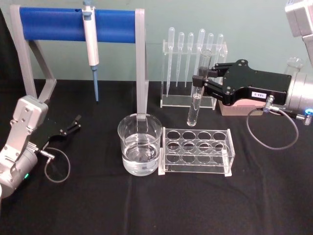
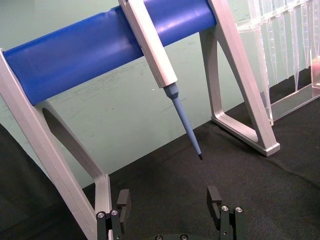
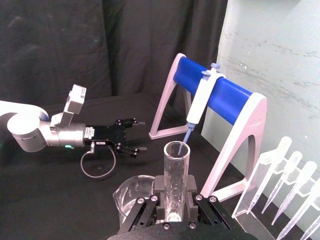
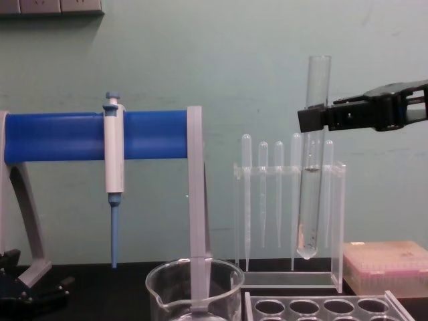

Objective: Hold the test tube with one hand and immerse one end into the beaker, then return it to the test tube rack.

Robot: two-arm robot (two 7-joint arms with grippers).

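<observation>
The test tube (image 1: 195, 104) hangs upright in the air, with my right gripper (image 1: 201, 81) shut on its upper part. In the chest view the test tube (image 4: 311, 194) has its rounded bottom well above the rack, and the right gripper (image 4: 314, 119) grips it near the top. The beaker (image 1: 128, 145), holding some clear liquid, stands on the black table to the tube's left and nearer to me. The right wrist view shows the test tube (image 3: 175, 172) between the closed jaws, with the beaker (image 3: 131, 187) below. My left gripper (image 1: 74, 124) rests open at the far left, holding nothing.
A clear rack with round holes (image 1: 196, 152) stands just right of the beaker. Behind it is a stand of plastic pipettes (image 1: 191, 68). A blue-barred frame (image 1: 78, 25) carries a pipettor (image 1: 91, 44) at the back left. A pink box (image 4: 384, 267) sits at the right.
</observation>
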